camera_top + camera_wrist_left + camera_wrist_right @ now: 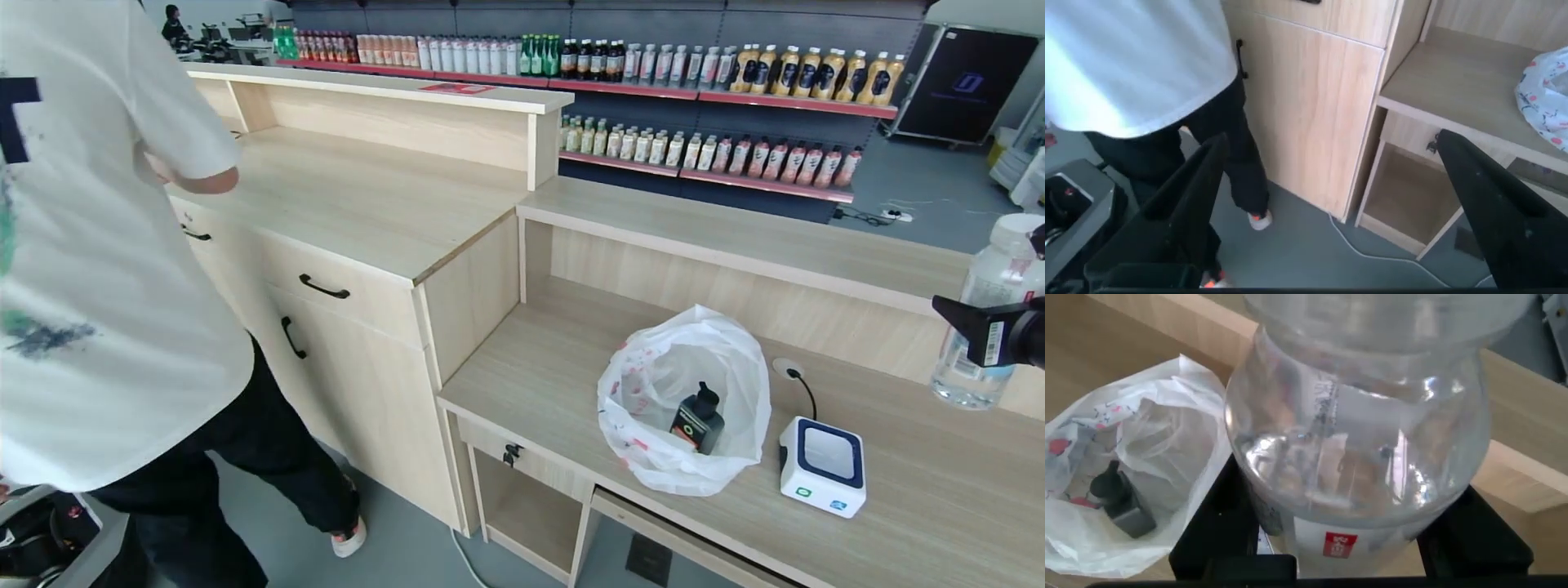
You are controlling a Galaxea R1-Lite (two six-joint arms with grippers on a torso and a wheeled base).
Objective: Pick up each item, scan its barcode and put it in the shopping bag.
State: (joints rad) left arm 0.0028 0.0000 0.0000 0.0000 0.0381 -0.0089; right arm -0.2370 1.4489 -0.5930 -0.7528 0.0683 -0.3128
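Shop desk (539,367), drink shelves (702,94) behind. Right jaws pinch clear bottle (992,282), upright, over desk's right end, right of scanner (822,465) and apart from it. Left jaws spread, empty, high over floor (1306,245) beside cabinet (1306,106). Bag (645,384) open on desk, just left of scanner, with black bottle (698,418) inside. Cable (807,392) runs from scanner to desk hole.

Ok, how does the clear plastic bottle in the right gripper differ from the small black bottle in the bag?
The clear plastic bottle with a white cap is see-through; the small black bottle is opaque, with an orange mark. The clear bottle is held upright by the right gripper; the black bottle sits inside the white plastic shopping bag. The clear bottle looks bigger than the black bottle. Both are capped bottles.
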